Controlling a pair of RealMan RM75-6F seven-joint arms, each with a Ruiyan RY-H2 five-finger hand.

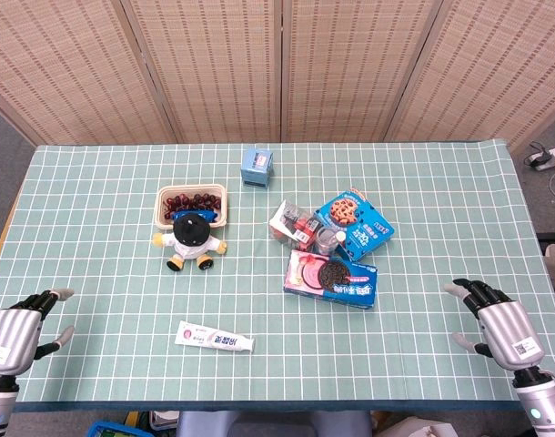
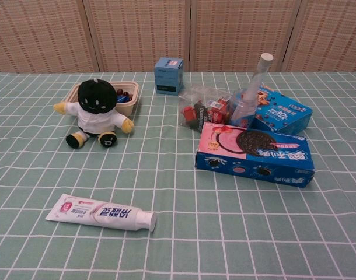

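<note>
My left hand (image 1: 21,326) hovers over the table's near left corner with its fingers apart and nothing in it. At the near right my right hand (image 1: 492,319) is likewise empty, fingers spread. Neither hand shows in the chest view. Nearest the left hand lies a white toothpaste tube (image 1: 215,339) (image 2: 101,212). Nearest the right hand is a blue cookie box (image 1: 331,278) (image 2: 255,154) lying flat. A plush doll (image 1: 190,238) (image 2: 97,112) with a black head sits in front of a beige tray of dark fruit (image 1: 192,205) (image 2: 128,95).
A second blue cookie box (image 1: 354,221) (image 2: 279,111), a clear bottle (image 2: 248,97) (image 1: 326,239), and a clear packet with red items (image 1: 293,225) (image 2: 201,109) cluster at centre right. A small blue carton (image 1: 257,166) (image 2: 168,75) stands farther back. A green checked cloth (image 1: 105,273) covers the table.
</note>
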